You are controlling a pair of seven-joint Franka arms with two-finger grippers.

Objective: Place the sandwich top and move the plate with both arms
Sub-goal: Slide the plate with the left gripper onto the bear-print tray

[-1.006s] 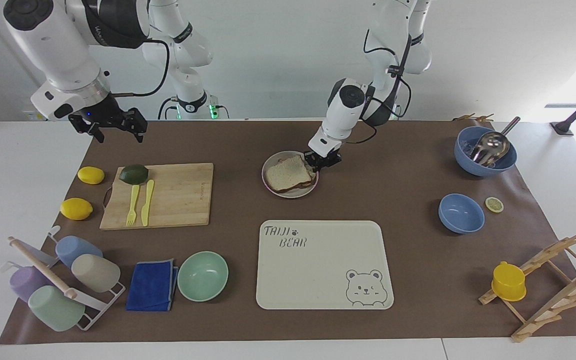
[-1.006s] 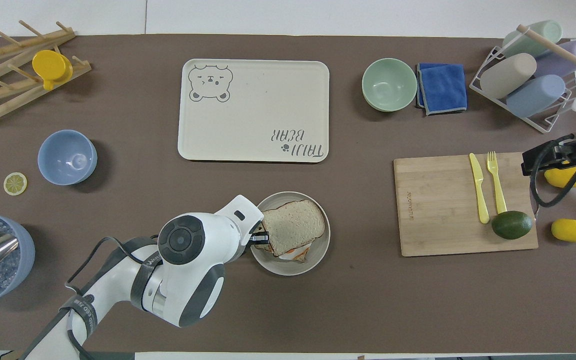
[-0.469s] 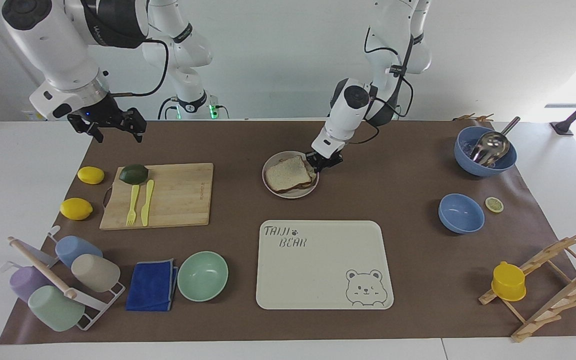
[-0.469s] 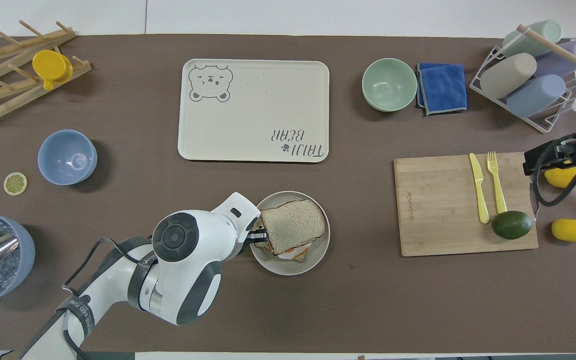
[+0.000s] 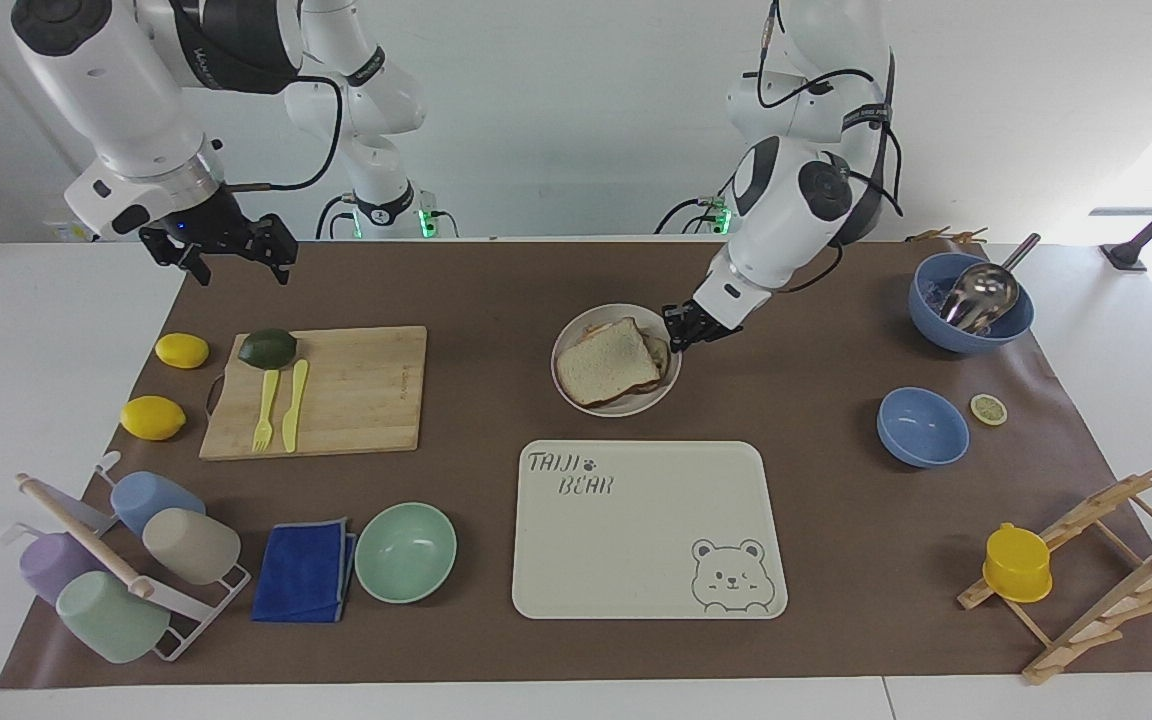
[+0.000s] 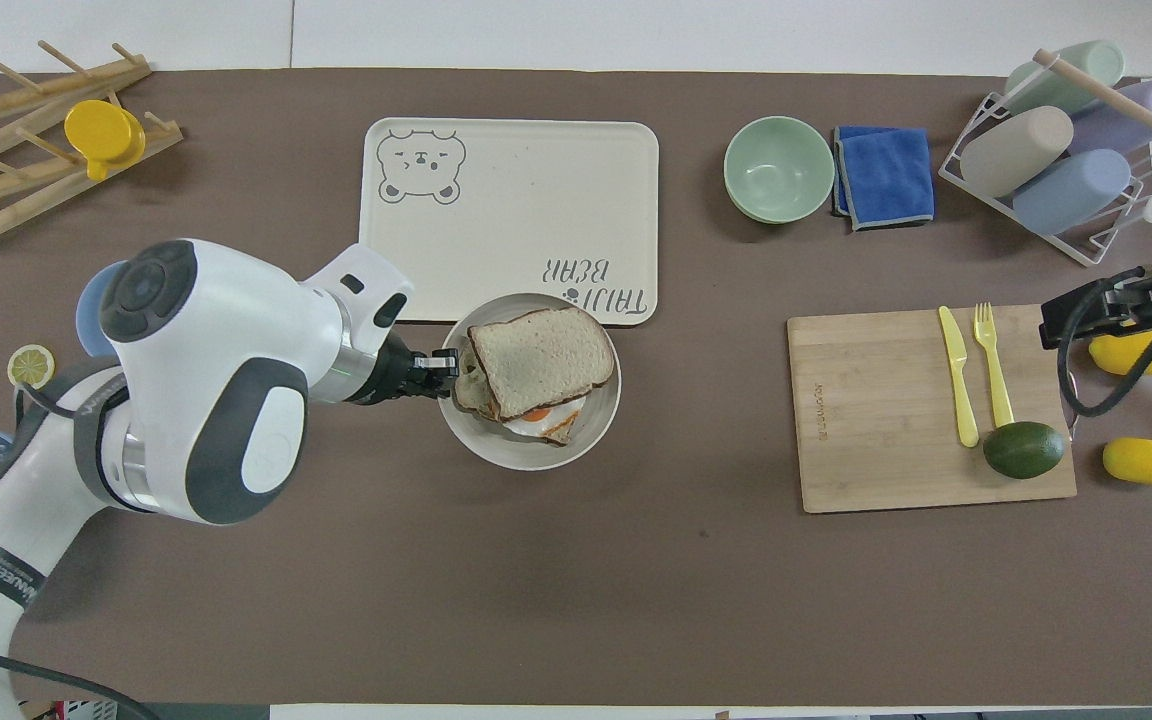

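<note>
The sandwich top (image 5: 608,360) lies on the sandwich on the round beige plate (image 5: 618,410). In the overhead view the sandwich top (image 6: 541,360) covers a slice with fried egg, on the plate (image 6: 526,462). My left gripper (image 5: 678,330) is shut on the plate's rim at the side toward the left arm's end and holds the plate raised, over the edge of the bear-print tray (image 5: 648,530) nearest the robots. It also shows in the overhead view (image 6: 441,365). My right gripper (image 5: 231,255) is open and empty, waiting in the air by the cutting board (image 5: 336,390) at the right arm's end.
A mint green bowl (image 5: 405,551) and a blue cloth (image 5: 304,570) lie beside the tray. The cutting board carries an avocado (image 5: 267,348), fork and knife. Two lemons (image 5: 181,350), a cup rack (image 5: 116,560), two blue bowls (image 5: 922,427) and a wooden rack (image 5: 1086,570) stand at the table's ends.
My left gripper has lifted the plate with the sandwich and carried it away from the robots toward the tray, slightly toward the left arm's end. The right gripper has barely moved.
</note>
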